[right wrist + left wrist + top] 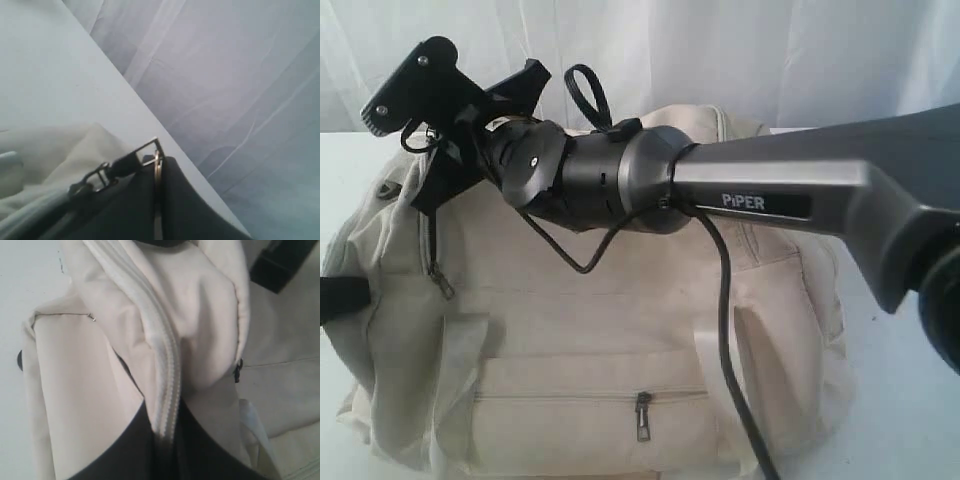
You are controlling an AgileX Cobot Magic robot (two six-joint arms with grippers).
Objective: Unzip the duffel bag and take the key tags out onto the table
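Observation:
The cream duffel bag fills the middle of the white table. My right arm reaches across it to its upper left end, where the right gripper sits. In the right wrist view the right gripper is shut on a metal zipper pull, held up off the fabric. My left gripper shows only as a dark tip at the bag's left end. In the left wrist view the left gripper is shut on the bag's pale zipper strip, pinching a fold of fabric. The key tags are out of view.
The right arm's black cable hangs down over the bag's front. A front pocket with a closed zipper pull faces the camera. A white curtain hangs behind the table edge. A side zipper runs down the bag's left end.

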